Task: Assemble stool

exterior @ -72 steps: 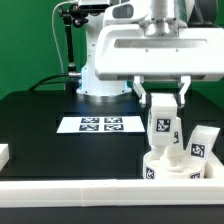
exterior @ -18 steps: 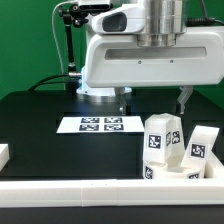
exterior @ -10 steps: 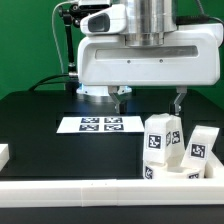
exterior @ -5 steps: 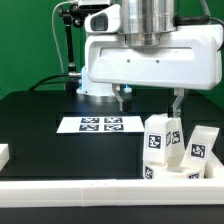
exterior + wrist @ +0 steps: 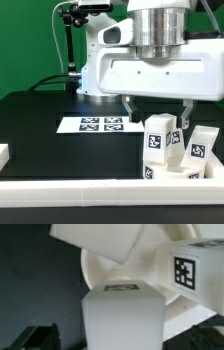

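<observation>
Since the frame half a second before, I saw the arm swing toward the exterior view's right, so the gripper (image 5: 158,108) came to hang with its fingers (image 5: 128,107) spread wide and holding nothing, above and just behind the stool parts. The seat (image 5: 165,171) lay against the front border rail (image 5: 110,190) at the exterior view's right, with one leg (image 5: 160,138) standing upright on it and another leg (image 5: 201,143) just beside, further right. In the wrist view the leg (image 5: 122,314) stood on the seat (image 5: 100,272) with a second tagged leg (image 5: 190,272) close by. The marker board (image 5: 98,125) lay apart, toward the middle of the table (image 5: 40,125).
</observation>
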Controlling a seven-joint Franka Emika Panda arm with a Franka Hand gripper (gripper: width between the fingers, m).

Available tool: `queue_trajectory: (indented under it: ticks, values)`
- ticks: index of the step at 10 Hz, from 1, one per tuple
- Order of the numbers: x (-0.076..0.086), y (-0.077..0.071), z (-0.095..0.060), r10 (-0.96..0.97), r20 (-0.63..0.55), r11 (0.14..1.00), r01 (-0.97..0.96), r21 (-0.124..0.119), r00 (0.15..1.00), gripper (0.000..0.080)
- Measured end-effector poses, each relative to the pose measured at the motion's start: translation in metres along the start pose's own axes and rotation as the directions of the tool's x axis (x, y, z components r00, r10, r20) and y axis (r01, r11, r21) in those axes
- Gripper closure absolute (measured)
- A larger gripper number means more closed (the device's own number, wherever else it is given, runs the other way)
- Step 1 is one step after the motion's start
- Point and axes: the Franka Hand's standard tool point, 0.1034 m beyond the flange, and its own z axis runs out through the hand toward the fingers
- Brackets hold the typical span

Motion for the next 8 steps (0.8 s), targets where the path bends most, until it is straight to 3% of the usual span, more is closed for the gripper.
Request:
queue_trajectory:
  ticks: [2, 4, 5, 8]
  values:
    - [0.0012, 0.0008, 0.0, 0.0, -0.001, 1.0, 0.0, 0.0, 1.0, 0.015]
    - [0.0012, 0.0008, 0.0001, 0.0, -0.001, 1.0, 0.0, -0.001, 1.0, 0.041]
    - [0.0011, 0.0008, 0.0001, 0.0, -0.001, 1.0, 0.0, -0.001, 1.0, 0.0463]
    - [0.0016, 0.0012, 0.0006, 0.024, 0.0, 1.0, -0.024, 0.003, 1.0, 0.0463]
